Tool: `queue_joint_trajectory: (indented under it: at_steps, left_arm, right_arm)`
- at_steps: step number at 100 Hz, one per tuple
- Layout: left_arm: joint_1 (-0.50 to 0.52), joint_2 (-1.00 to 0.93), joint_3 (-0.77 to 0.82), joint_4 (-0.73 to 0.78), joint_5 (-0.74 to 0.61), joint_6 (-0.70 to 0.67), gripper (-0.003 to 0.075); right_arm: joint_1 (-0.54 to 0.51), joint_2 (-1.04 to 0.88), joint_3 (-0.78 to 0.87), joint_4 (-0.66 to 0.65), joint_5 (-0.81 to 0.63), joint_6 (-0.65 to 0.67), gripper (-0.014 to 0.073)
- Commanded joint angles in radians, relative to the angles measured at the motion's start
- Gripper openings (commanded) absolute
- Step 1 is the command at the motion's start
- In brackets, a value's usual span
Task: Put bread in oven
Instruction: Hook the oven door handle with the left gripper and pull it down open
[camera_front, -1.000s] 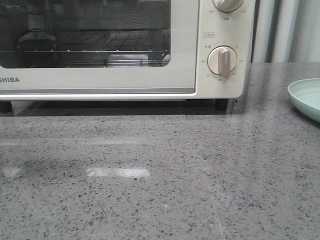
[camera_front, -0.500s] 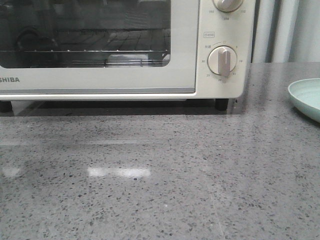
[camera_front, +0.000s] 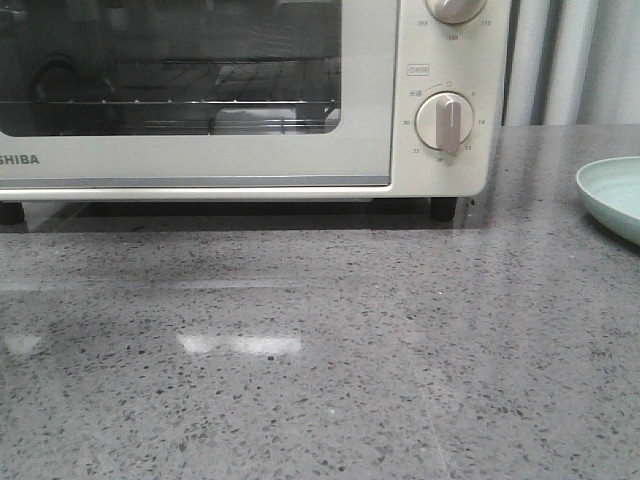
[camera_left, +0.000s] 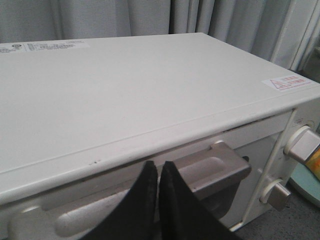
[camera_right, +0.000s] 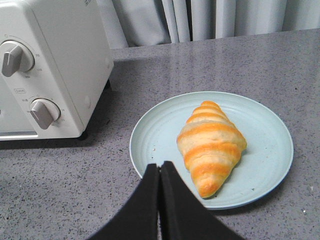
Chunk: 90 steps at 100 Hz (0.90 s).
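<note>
The front view's edges cut off the oven (camera_front: 250, 150) and the plate (camera_front: 612, 195), perhaps half.

The oven (camera_left: 125, 85) has a smooth, matt cream shell and glass door; the bread (camera_right: 211, 146) looks glossy; the speckled grey stone-like table (camera_front: 330, 370) shines; the plate (camera_right: 260, 170) is smooth pale green.
</note>
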Motion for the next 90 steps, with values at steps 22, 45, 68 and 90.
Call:
queue_joint_trajectory:
  at_steps: [22,45,68,90]
  left_arm:
    - [0.014,-0.014,-0.031,-0.026,0.042,-0.006,-0.0021]
    - [0.09,-0.014,-0.031,-0.073,0.176,-0.006,-0.0021]
    - [0.132,-0.014,-0.031,-0.093,0.272,-0.011,-0.0021]
    - [0.143,-0.014,-0.009,-0.09,0.376,-0.018,-0.0021]
  right_arm:
    - [0.002,0.025,-0.034,0.011,-0.072,-0.013,-0.0076]
    - [0.016,0.025,-0.034,0.013,-0.07,-0.013,-0.0076]
    - [0.02,0.025,-0.034,0.013,-0.07,-0.013,-0.0076]
    - [0.02,0.025,-0.034,0.013,-0.07,-0.013,-0.0076]
